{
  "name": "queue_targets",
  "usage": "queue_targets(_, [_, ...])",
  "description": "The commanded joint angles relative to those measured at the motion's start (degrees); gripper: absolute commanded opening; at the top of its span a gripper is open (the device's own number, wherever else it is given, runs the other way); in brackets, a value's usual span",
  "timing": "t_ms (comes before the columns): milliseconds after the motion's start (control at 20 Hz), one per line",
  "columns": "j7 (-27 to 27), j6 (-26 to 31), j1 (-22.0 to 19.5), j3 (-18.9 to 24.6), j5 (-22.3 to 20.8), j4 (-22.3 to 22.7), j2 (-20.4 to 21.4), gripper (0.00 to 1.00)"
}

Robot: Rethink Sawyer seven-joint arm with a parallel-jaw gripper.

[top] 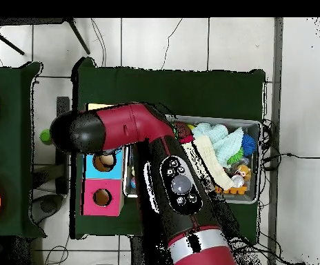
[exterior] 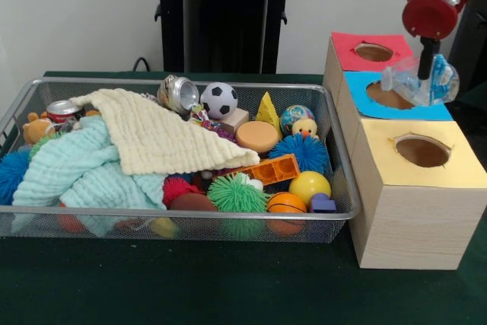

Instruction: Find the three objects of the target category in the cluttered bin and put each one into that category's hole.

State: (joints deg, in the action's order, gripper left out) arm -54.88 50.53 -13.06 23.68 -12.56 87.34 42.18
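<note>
My gripper (exterior: 428,62) hangs at the far right of the front view, shut on a crumpled clear plastic bottle (exterior: 422,83) with a blue label. It holds the bottle just above the round hole (exterior: 383,97) of the blue-topped box, and the bottle hides part of the hole. The silver wire-mesh bin (exterior: 190,222) stands to the left, full of toys and cloths. In the overhead view the red arm (top: 180,186) covers the gripper and part of the bin (top: 258,159); the hole (top: 105,162) shows beside the arm.
A red-topped box (exterior: 358,39) stands behind the blue one and a yellow-topped box (exterior: 422,188) in front. In the bin lie a cream cloth (exterior: 160,138), a mint cloth (exterior: 76,173), a soccer ball (exterior: 219,99), a tin can (exterior: 177,93) and spiky balls.
</note>
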Motion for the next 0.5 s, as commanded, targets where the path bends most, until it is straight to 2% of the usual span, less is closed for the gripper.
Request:
queue_targets(50, [-15.14,-1.33,0.87,-4.69,0.0,3.86,-3.45,0.0])
queue_targets(500, [-18.04,5.28,5.21,-8.39,1.95,-2.11,-7.25,0.0])
